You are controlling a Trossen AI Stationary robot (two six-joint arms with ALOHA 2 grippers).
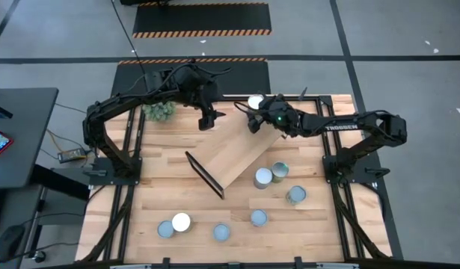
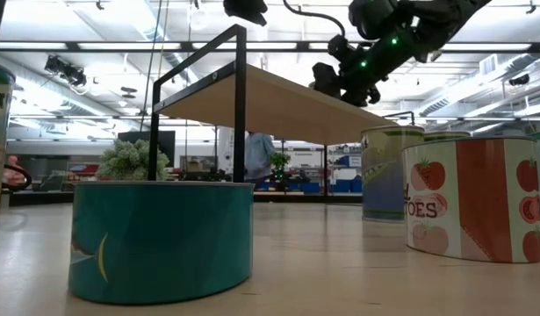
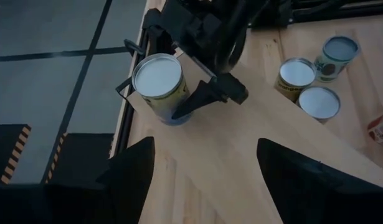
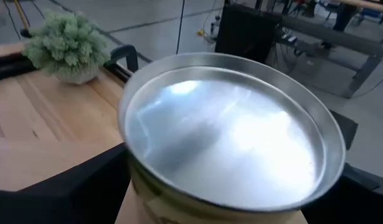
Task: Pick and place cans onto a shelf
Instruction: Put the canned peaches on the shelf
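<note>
- long light-wood shelf board with black metal end frames [image 1: 233,153]: lies diagonally across the middle of the wooden tabletop with black rails [image 1: 162,202]; in the low view it stands raised on its black frame [image 2: 239,96].
- white-topped cylindrical can with a yellowish label side [image 3: 157,81]: stands upright at the far end of the shelf, near the table's back edge [image 1: 255,101]; its round silvery lid fills the right wrist view [image 4: 231,134].
- right gripper [image 1: 253,118]: reaches over that end of the shelf; its dark fingers [image 3: 200,99] are spread on either side of the can, and whether they press its wall cannot be made out.
- left gripper [image 1: 208,119]: hovers above the shelf just beside the right one, fingers [image 3: 132,165] spread wide, holding nothing.
- seven remaining small tins: three cluster on the table beside the shelf's right side [image 1: 264,177], four sit near the front edge [image 1: 182,221].
- low view: a squat teal can [image 2: 160,237] and a tomato-labelled can [image 2: 476,197] loom in the foreground.
- bushy green plant [image 1: 159,110]: partly hidden under the left arm.
</note>
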